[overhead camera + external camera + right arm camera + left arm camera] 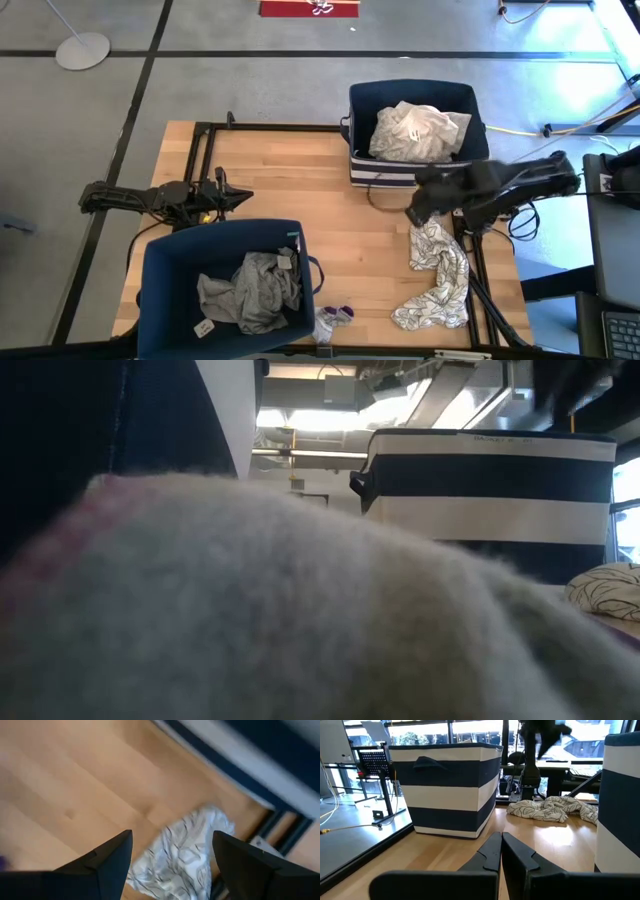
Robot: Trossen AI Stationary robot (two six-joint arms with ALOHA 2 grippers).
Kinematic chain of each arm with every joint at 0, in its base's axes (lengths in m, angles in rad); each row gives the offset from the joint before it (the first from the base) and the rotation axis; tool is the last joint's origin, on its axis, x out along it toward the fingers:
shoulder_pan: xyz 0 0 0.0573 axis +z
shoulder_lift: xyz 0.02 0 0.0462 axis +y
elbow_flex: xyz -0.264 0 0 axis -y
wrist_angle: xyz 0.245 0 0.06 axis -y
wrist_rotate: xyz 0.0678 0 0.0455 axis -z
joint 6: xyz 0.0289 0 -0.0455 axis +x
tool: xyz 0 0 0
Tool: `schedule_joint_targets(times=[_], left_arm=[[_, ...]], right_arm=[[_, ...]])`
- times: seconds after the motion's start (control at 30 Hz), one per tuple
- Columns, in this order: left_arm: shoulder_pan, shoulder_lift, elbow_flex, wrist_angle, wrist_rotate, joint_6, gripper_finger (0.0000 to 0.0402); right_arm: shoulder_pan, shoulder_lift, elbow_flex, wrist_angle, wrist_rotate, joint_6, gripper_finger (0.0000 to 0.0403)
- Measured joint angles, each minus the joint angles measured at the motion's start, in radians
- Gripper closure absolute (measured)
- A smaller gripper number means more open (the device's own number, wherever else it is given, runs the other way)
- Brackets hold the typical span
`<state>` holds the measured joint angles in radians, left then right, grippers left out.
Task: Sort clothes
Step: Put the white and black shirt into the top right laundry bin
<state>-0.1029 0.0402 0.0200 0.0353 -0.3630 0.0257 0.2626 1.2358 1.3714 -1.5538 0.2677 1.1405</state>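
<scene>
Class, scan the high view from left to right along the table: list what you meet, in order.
Left gripper → near bin holding grey clothes → small purple-and-white item → right gripper → squiggly-print garment.

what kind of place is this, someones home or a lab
Most likely a robotics lab or workshop, not a home: two robot arms are mounted at a wooden table on a dark metal frame, the grey floor carries black tape lines, and cables trail across it.

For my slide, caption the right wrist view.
Open right gripper hovering above the squiggly-print garment on the wooden table.
</scene>
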Motion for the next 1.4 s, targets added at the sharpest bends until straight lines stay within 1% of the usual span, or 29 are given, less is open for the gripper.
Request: schedule_joint_targets(times=[0.07, 0.17, 0.23, 0.37, 0.47, 0.7, 0.8, 0.9, 0.97, 1.0, 1.1, 1.2, 1.3, 1.4], left_arm=[[0.000, 0.000, 0.000, 0.000, 0.000, 0.000, 0.0399], [0.000, 0.000, 0.000, 0.000, 0.000, 0.000, 0.0399], [0.000, 0.000, 0.000, 0.000, 0.000, 0.000, 0.0399], [0.000, 0.000, 0.000, -0.001, 0.000, 0.000, 0.0399], [0.000, 0.000, 0.000, -0.001, 0.000, 0.000, 0.0399], [0.000, 0.000, 0.000, -0.002, 0.000, 0.000, 0.0399], [0.000, 0.000, 0.000, -0.002, 0.000, 0.000, 0.0399], [0.000, 0.000, 0.000, -0.002, 0.000, 0.000, 0.0399], [0.000, 0.000, 0.000, -0.003, 0.000, 0.000, 0.0399], [0.000, 0.000, 0.000, -0.003, 0.000, 0.000, 0.0399], [0.000, 0.000, 0.000, -0.004, 0.000, 0.004, 0.0399], [0.000, 0.000, 0.000, -0.004, 0.000, 0.004, 0.0399], [0.000, 0.000, 0.000, -0.004, 0.000, 0.004, 0.0399], [0.000, 0.000, 0.000, -0.004, 0.000, 0.004, 0.0399]], right_arm=[[0.030, 0.000, -0.093, 0.027, -0.044, 0.042, 0.0127], [0.063, 0.000, -0.237, 0.098, -0.140, 0.113, 0.0127], [0.087, 0.000, -0.327, 0.180, -0.200, 0.157, 0.0127], [0.134, 0.001, -0.479, 0.340, -0.277, 0.238, 0.0127], [0.153, 0.001, -0.561, 0.399, -0.341, 0.313, 0.0127], [0.165, 0.000, -0.672, 0.407, -0.443, 0.435, 0.0127], [0.163, 0.005, -0.724, 0.459, -0.470, 0.455, 0.0127], [0.163, 0.006, -0.785, 0.585, -0.498, 0.456, 0.0127], [0.163, 0.006, -0.828, 0.692, -0.500, 0.454, 0.0127], [0.163, 0.005, -0.846, 0.719, -0.500, 0.454, 0.0127], [0.163, 0.009, -0.884, 0.742, -0.499, 0.458, 0.0127], [0.162, 0.018, -0.890, 0.737, -0.493, 0.456, 0.0131], [0.163, 0.020, -0.892, 0.741, -0.476, 0.451, 0.0157], [0.163, 0.021, -0.894, 0.741, -0.470, 0.449, 0.0208]])
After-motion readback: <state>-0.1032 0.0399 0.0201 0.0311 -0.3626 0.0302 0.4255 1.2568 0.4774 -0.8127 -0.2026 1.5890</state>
